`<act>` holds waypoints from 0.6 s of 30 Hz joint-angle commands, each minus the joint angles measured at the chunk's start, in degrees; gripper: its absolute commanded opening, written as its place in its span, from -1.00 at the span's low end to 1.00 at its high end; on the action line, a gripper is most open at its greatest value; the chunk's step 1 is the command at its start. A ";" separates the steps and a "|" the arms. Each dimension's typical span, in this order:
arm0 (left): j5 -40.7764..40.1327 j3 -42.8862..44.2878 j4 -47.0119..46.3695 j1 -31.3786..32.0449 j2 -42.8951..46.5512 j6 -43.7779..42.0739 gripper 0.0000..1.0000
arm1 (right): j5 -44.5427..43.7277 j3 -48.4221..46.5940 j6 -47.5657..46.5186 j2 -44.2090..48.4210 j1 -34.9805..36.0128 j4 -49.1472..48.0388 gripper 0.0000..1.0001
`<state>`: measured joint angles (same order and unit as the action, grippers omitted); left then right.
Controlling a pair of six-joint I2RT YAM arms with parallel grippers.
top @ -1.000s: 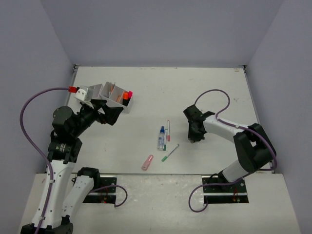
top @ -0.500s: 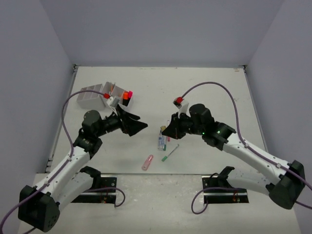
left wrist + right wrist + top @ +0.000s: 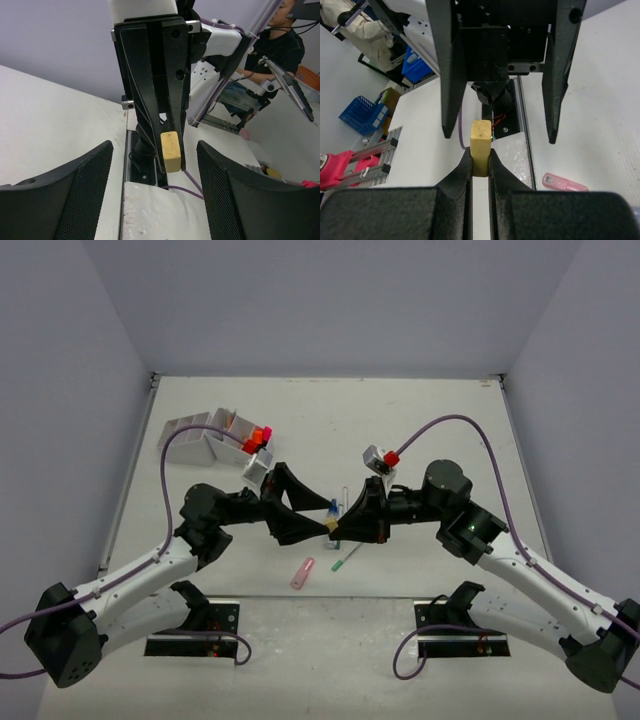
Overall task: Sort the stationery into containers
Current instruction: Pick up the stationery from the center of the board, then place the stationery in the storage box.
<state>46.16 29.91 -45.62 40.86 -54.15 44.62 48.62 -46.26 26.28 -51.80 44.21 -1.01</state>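
A tan eraser point(image 3: 481, 142) is pinched upright in my right gripper point(image 3: 480, 156), which is shut on its lower half. The eraser point(image 3: 170, 151) hangs between the mesh pads of my left gripper point(image 3: 154, 149), whose jaws stand open with a gap on each side of it. From above, both grippers meet over the table's middle around the eraser point(image 3: 329, 525). The white containers point(image 3: 200, 437) stand at the far left with orange and red markers point(image 3: 258, 436) in them. A pink highlighter point(image 3: 302, 572), a green pen point(image 3: 348, 555) and a partly hidden blue-capped bottle point(image 3: 332, 507) lie below the grippers.
A thin pen point(image 3: 345, 496) lies beside the bottle. The pink highlighter point(image 3: 564, 183) shows on the table in the right wrist view. Both arms stretch high across the table's middle, their purple cables point(image 3: 450, 423) arching above. Grey walls close the back and sides.
Both arms swung in to the table's middle and now face each other. My right gripper carried the eraser between the left fingers, which have narrowed somewhat.
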 commanded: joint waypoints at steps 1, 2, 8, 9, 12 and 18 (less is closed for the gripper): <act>-1.37 2.44 -4.42 0.67 -0.76 1.41 0.35 | 2.03 -0.67 -0.77 1.24 -0.17 -1.89 -1.00; -1.53 2.48 -4.43 0.71 -0.82 1.55 0.24 | 1.81 -0.79 -0.79 1.26 -0.13 -1.74 -1.00; -1.63 3.11 -4.41 0.73 -0.87 1.88 -0.67 | 0.33 -2.01 -1.15 0.28 -0.17 -0.34 -1.00; -1.53 3.27 -4.33 0.78 -0.87 1.88 -0.86 | -0.08 -2.14 -1.15 0.08 -0.11 -0.24 -1.00; -1.10 3.87 -3.06 0.87 -0.76 1.27 -1.00 | -1.90 -2.65 -1.23 -0.36 -0.17 0.56 -1.00; -1.26 7.13 6.33 0.82 -0.02 -3.91 -1.00 | -5.62 -3.22 -1.77 0.15 -0.19 2.88 -0.93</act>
<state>45.84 32.67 -44.26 41.51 -55.04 45.30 46.63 -47.07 25.68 -51.47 43.75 0.34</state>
